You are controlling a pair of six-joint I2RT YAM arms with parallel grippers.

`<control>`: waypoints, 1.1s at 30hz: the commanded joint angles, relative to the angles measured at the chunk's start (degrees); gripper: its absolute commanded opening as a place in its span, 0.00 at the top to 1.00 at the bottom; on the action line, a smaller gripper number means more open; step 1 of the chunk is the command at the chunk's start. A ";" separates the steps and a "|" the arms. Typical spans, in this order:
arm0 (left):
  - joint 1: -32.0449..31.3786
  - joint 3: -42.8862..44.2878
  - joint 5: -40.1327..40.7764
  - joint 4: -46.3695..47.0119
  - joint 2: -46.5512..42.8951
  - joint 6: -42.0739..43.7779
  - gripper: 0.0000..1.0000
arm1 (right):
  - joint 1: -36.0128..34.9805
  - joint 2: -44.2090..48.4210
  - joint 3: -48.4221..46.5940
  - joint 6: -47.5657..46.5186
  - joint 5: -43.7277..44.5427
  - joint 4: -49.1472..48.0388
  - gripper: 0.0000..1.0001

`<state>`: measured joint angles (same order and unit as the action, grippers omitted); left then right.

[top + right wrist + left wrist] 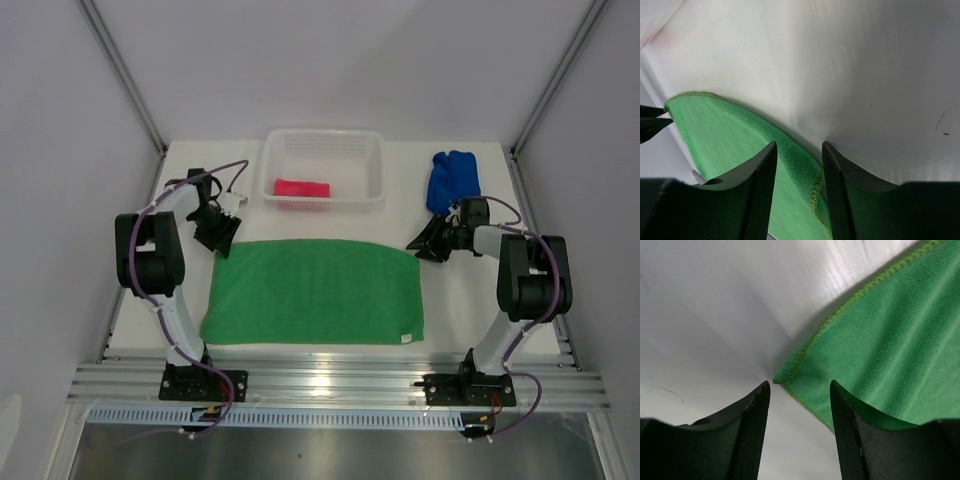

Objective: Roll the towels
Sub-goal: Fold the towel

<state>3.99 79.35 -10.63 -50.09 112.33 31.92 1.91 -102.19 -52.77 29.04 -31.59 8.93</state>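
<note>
Green towel (315,290) flat; left gripper (799,385) and right gripper (799,145) low at its far corners, jaws apart.

Built alike on both sides: left arm (150,255) and right arm (535,275) in glossy white links with bulky black joint housings. Strung with thin lilac cables (215,172) from wrist down to black base plates (203,383). Ends in a matte black left tool (799,385) and right tool (799,145), with curved, pointed fingers (752,430), finely ribbed on the inner faces.
</note>
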 commanded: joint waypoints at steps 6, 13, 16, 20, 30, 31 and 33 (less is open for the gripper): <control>-1.00 4.41 -2.73 -2.03 1.13 4.20 0.50 | -1.30 -3.10 -0.40 1.46 -0.48 -0.32 0.57; -2.05 7.21 0.70 -3.08 2.97 5.43 0.55 | -1.74 -4.51 -2.33 1.46 -1.19 0.92 0.74; -2.32 8.28 0.79 -5.01 3.85 7.01 0.57 | -1.74 -4.24 -2.77 0.94 -1.71 1.35 0.82; -2.85 9.59 -0.26 -9.13 5.26 8.77 0.75 | -1.74 -3.10 -3.04 0.49 -2.77 1.71 0.93; -2.93 8.36 -1.94 -7.84 2.02 9.12 0.99 | -4.10 3.40 -3.83 -0.29 -5.76 -0.84 1.00; -2.85 8.02 -1.93 -7.40 1.66 9.12 0.99 | -4.98 4.01 -4.26 -0.73 -5.32 -0.76 1.00; -2.85 7.75 -1.85 -6.87 1.22 9.04 0.99 | -8.04 5.68 -4.62 -2.57 -4.36 -0.40 1.00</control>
<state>1.34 87.24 -10.96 -58.00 117.25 39.64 -2.33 -100.71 -54.74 29.52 -35.31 9.96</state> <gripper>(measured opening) 0.011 0.003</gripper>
